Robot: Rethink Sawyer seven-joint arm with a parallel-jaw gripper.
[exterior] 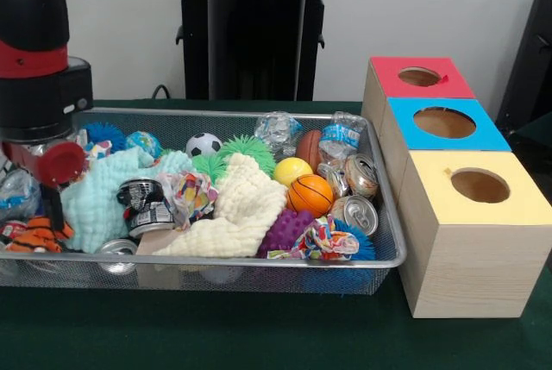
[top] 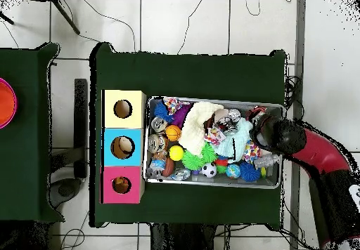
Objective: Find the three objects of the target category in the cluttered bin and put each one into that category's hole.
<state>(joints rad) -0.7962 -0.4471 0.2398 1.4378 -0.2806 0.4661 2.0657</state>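
Note:
The cluttered bin (exterior: 259,261) is a wide wire mesh tray full of toys, cans and cloths; it also shows in the overhead view (top: 211,182). My gripper (exterior: 47,215) hangs low inside the bin's left end in the front view, right over an orange and black striped soft toy (exterior: 33,234). In the overhead view my gripper (top: 261,129) is at the bin's right end. The hole (exterior: 419,77) is in the red-topped box, the far one of the row of boxes, and shows from above too (top: 121,185). No tan-brown plush is visible.
A blue-topped box (exterior: 444,122) and a yellow-topped box (exterior: 479,186) stand beside the bin. In the bin lie a cream cloth (exterior: 241,210), a mint cloth (exterior: 103,193), cans (exterior: 358,210), a small basketball (exterior: 310,193), a green hairy ball (exterior: 246,150) and a purple spiky ball (exterior: 285,230).

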